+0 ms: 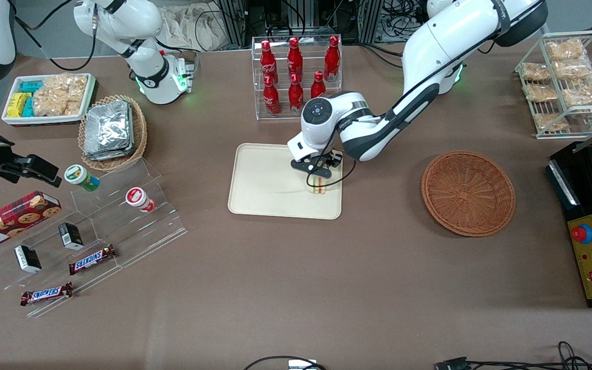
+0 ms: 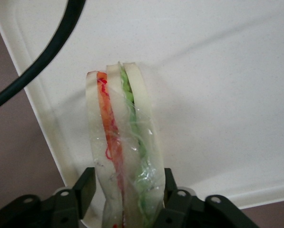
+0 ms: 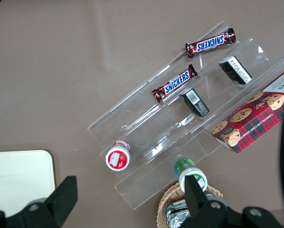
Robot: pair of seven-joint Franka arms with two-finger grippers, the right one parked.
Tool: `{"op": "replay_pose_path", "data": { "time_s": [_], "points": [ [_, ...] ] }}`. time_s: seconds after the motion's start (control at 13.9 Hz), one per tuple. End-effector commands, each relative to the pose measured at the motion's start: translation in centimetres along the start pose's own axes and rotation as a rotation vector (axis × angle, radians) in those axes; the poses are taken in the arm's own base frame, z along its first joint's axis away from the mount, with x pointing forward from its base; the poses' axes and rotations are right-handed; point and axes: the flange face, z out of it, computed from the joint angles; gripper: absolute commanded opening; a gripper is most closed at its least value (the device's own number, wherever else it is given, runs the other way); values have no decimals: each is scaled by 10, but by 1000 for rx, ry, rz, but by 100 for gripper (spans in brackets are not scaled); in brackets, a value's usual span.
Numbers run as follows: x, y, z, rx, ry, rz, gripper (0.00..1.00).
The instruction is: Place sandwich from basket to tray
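Over the cream tray (image 1: 260, 180), left gripper (image 1: 318, 180) clamped on the wrapped sandwich (image 1: 317, 186), held upright at the tray's working-arm edge; reddish-brown wicker basket (image 1: 468, 192) well apart, empty.

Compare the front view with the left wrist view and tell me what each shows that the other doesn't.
Only the front view shows the reddish-brown basket, with nothing in it, lying toward the working arm's end of the table, and the whole tray.

Only the left wrist view shows the sandwich up close: white bread, red-orange and green filling, clear wrap, with a finger against each side.

Both show the gripper over the tray, shut on the sandwich.
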Motion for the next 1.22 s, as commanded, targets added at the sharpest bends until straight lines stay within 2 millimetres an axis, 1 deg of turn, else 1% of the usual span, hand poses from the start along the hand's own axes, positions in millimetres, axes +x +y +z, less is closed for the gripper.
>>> {"op": "replay_pose_path", "data": {
  "time_s": [0.0,0.22,0.36,0.65,0.72,0.86,0.93,1.01,1.15],
  "points": [
    [5,3,-2,8,20,-40,100],
    [14,0,-14,0,43,-93,100],
    [26,-1,-31,1,64,-132,100],
    [52,-6,-70,25,79,-235,100],
    [58,-7,-82,18,100,-266,100],
    [64,-14,-103,13,137,-332,100],
    [67,-21,-115,18,160,-368,100],
    [70,-33,-125,36,170,-404,100],
    [82,-71,-144,64,188,-478,100]
  ]
}}
